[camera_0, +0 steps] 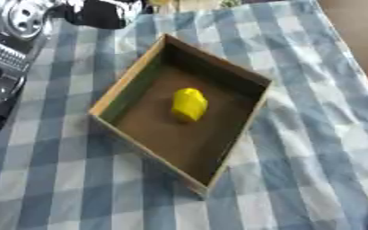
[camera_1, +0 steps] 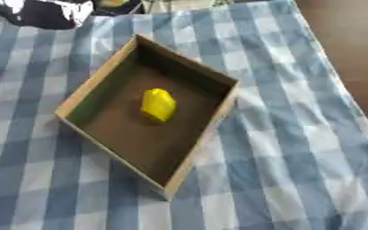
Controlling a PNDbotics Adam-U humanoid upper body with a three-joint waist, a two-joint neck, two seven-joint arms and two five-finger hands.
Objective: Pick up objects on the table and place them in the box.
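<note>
Yellow block [camera_0: 189,104] lies inside cardboard box [camera_0: 123,83]; looks light, rigid, faceted—I'd pinch its flat sides. My left arm [camera_0: 6,54] shows; finger state indeterminable.

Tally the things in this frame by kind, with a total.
Yellow object, lying inside the box: 1
Cardboard box: 1
Blue-and-white checked cloth: 1
Robot arm, upper left; its hand is partly visible: 1
Total: 4
</note>
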